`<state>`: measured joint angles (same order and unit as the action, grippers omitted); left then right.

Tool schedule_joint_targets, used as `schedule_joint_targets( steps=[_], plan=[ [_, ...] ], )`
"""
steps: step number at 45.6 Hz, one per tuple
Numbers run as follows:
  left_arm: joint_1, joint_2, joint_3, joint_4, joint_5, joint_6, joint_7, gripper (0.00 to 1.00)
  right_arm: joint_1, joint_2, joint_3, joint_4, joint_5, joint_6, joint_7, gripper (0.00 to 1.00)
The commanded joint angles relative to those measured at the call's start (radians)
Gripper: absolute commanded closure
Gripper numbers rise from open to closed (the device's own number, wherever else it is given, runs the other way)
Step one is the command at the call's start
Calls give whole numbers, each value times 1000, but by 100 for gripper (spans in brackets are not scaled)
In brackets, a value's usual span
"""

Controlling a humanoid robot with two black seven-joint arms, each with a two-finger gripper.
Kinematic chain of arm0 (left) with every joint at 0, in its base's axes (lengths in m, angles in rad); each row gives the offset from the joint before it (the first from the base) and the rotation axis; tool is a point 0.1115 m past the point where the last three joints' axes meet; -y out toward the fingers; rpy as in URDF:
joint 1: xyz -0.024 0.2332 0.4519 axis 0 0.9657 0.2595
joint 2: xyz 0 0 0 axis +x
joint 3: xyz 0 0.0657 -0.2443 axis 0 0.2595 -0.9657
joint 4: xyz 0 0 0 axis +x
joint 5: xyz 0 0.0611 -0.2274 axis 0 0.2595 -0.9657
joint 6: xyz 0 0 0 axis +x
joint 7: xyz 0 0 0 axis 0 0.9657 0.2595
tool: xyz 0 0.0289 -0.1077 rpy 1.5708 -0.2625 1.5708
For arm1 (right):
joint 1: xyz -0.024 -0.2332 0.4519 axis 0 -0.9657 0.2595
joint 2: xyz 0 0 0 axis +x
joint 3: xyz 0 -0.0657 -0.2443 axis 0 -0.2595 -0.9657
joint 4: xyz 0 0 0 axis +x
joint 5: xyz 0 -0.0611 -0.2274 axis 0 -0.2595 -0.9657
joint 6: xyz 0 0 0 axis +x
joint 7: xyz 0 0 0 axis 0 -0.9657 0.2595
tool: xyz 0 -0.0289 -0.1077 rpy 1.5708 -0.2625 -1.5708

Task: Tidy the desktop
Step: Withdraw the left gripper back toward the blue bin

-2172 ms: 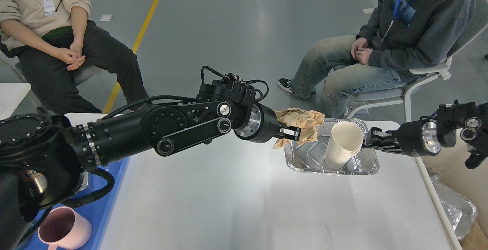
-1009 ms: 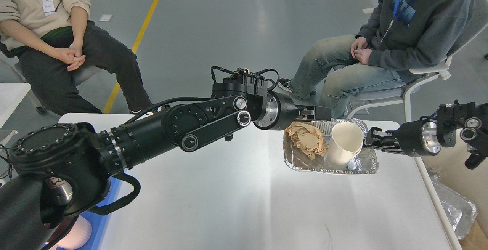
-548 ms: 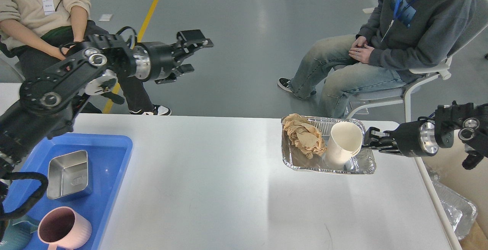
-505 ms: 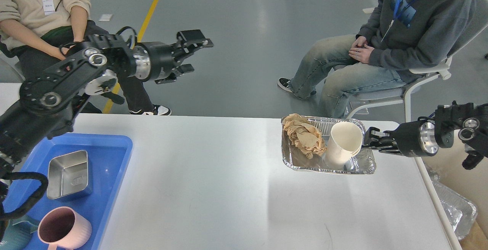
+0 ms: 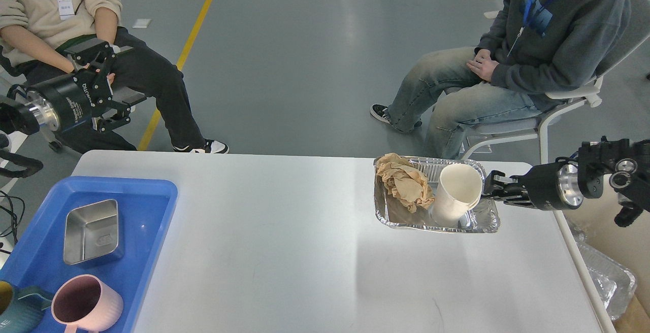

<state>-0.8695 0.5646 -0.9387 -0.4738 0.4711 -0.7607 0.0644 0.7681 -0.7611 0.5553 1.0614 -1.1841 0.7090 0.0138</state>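
The white-grey desktop (image 5: 284, 252) fills the lower view. A foil tray (image 5: 401, 217) is held up over its far right and holds a crumpled brown paper (image 5: 406, 183) and a white paper cup (image 5: 457, 193) leaning to the right. My right gripper (image 5: 488, 189) comes in from the right and is closed on the foil tray's right rim. My left gripper (image 5: 112, 75) is open and empty, raised beyond the table's far left corner, far from the tray.
A blue tray (image 5: 157, 196) at the left front holds a steel box (image 5: 91, 231), a pink mug (image 5: 86, 305) and a dark teal mug (image 5: 10, 307). Two people sit beyond the far edge. Spare foil trays (image 5: 607, 277) lie below the right edge.
My left gripper let the brown paper go into the foil tray, then swung back up and far to the left, uncovering the blue tray. My right gripper and the foil tray barely moved.
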Motion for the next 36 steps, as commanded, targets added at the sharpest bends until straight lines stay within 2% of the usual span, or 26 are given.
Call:
schedule_joint_targets(
  steps=[1,13,23,36],
  plan=[
    [21,-120,9,83,-11,-5,-54,3,0,0,0,0,1,0,0,100],
    [50,-342,-5,178,-25,1,-77,3,0,-4,6,-4,3,0,0,100],
    [53,-396,3,215,-129,9,-81,3,-1,2,12,-18,20,0,0,100],
    [76,-399,8,215,-129,9,-98,3,0,-6,12,-31,18,0,0,100]
  ],
)
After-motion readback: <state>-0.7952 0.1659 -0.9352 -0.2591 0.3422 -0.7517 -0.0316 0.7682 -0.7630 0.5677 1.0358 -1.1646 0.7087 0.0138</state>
